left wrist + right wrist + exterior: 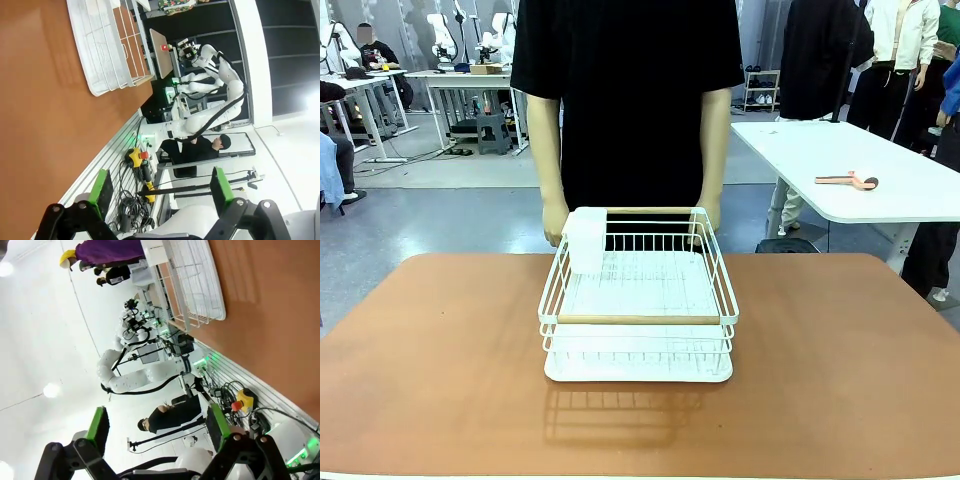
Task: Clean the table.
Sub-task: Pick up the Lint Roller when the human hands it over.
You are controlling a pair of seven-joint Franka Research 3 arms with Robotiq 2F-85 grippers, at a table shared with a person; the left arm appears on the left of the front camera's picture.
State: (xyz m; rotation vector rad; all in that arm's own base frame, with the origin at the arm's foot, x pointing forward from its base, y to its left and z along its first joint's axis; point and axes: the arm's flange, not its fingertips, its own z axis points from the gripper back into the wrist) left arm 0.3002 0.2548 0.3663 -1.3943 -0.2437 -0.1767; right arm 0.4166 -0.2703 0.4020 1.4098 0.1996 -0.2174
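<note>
The table (440,340) has a smooth reddish-brown top. A white wire rack (725,290) with wooden handles stands on its middle. A white plastic utensil holder hangs at the rack's far left corner. A person in a black shirt stands at the far side, with one hand (556,225) beside the holder and the other hand (708,215) at the rack's far right corner. My left gripper (161,186) is open and empty, off the table's (40,100) edge and far from the rack (105,55). My right gripper (156,425) is open and empty too, away from the table (270,315) and rack (200,285).
A white-topped table (860,160) at the back right carries a pinkish tool (850,180). A yellow emergency-stop box (136,156) and cables lie by the robot's side of the table; the stop box (242,399) is also in the right wrist view.
</note>
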